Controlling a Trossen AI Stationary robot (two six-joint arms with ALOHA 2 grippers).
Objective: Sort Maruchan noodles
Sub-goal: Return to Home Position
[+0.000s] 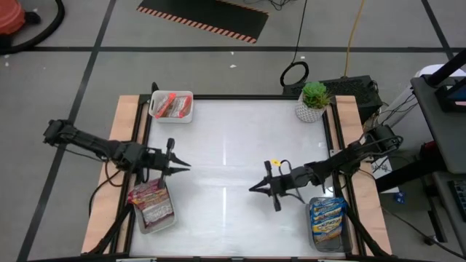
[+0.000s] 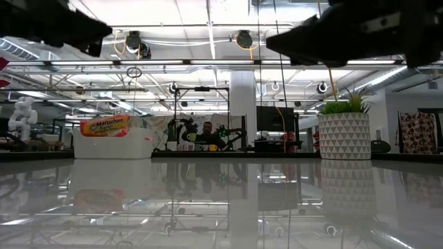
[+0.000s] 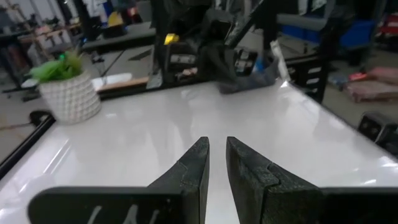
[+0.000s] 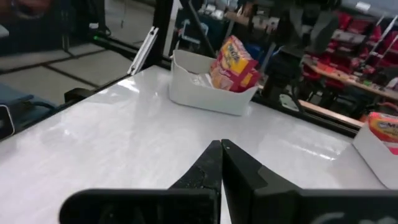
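Observation:
The noodle packets lie sorted in three bins. Orange-red packets fill the far-left bin, whose packet also shows in the low view. Dark red packets sit in the near-left bin, seen ahead of the right wrist. Blue packets lie in the near-right bin. My left gripper hovers over the table's left half with a narrow gap between its fingers. My right gripper hovers right of centre, shut and empty. The two point at each other.
A potted plant in a white pot stands at the far right corner. The white glossy tabletop lies bare between the two grippers. Dark frame rails and wooden boards run along the left and right sides.

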